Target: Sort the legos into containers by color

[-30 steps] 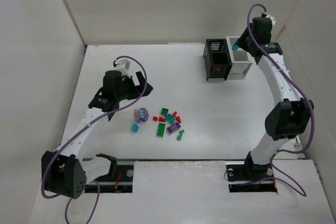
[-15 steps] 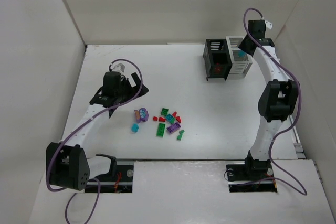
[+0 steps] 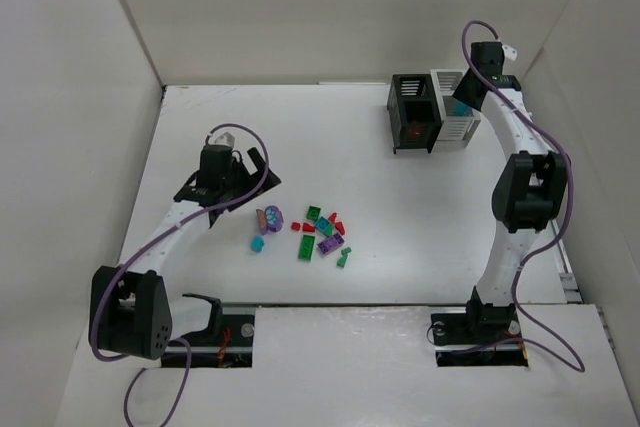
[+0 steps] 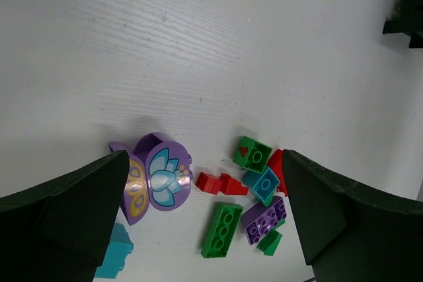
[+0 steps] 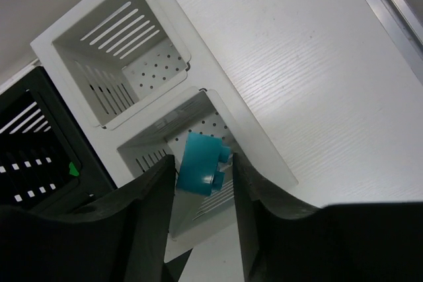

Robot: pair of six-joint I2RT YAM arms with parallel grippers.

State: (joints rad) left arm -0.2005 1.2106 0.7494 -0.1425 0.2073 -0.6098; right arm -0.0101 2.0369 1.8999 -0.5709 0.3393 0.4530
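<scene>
Min. 3 green legos [image 4: 223,229], approx. 4 red legos [image 4: 210,181], 3 teal legos [image 4: 264,185], 1 purple lego [image 4: 268,219], 1 round purple pc [image 4: 162,179], 1 black bin [image 3: 393,112], 1 white bin [image 3: 455,135].

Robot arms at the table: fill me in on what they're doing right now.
The arms are sorting small bricks by color. The right gripper is letting go of a teal brick over a compartment of the white bin. A red brick already lies in the black bin next to it. The left gripper hangs open and empty by the loose bricks lying in green, red, purple and teal on the table.
</scene>
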